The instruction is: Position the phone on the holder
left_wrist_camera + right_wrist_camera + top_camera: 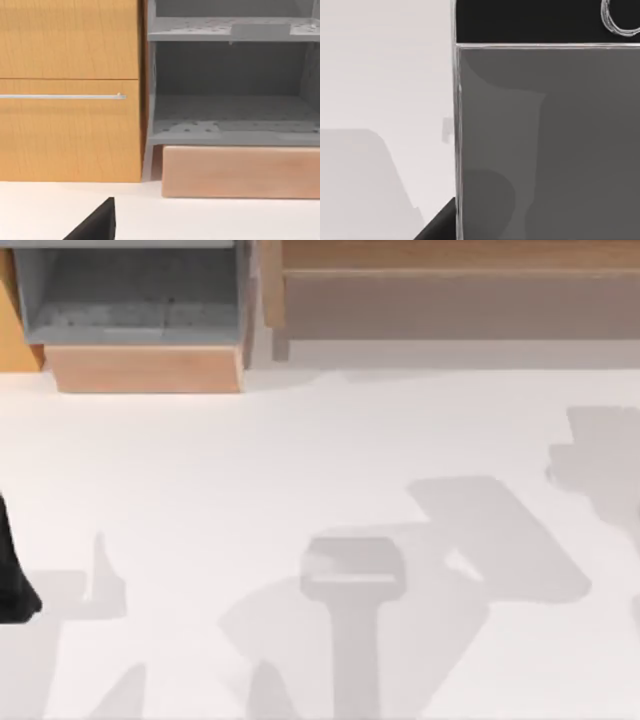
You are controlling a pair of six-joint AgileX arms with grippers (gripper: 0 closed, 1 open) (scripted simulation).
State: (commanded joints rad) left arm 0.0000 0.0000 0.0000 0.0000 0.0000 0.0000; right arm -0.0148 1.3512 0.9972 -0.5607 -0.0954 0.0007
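**Phone close under the right wrist camera, holder not yet found**

The main risk from here is a blind move. The phone [545, 140] sits very close in the right wrist view, its grey screen and one black end band with a round mark taking most of the frame, its silver rim running down beside the white desk [380, 75]. From this I judge the right arm is either carrying it or hovering just over it, but I cannot tell which, and I cannot tell whether the right pincer is wide, narrow or clamped on the phone. If it is not firmly held, any lift or swing could let the flat, smooth body slip or tip. If it is held off-centre, it may hang crooked and meet the holder askew.

A second risk is the target: I cannot make out a holder with confidence. In the top view a pale grey shape [352, 568] lies on the desk near the middle, among shadows; it is only a shadow too, not the holder.

The left arm looks idle at the left edge of the desk, a dark part of it [12, 580] visible there. Its wrist camera faces the far side: a wooden cabinet [70, 90] with a thin rail handle and a grey shelf unit [230, 100]. Its pincer state I cannot tell.
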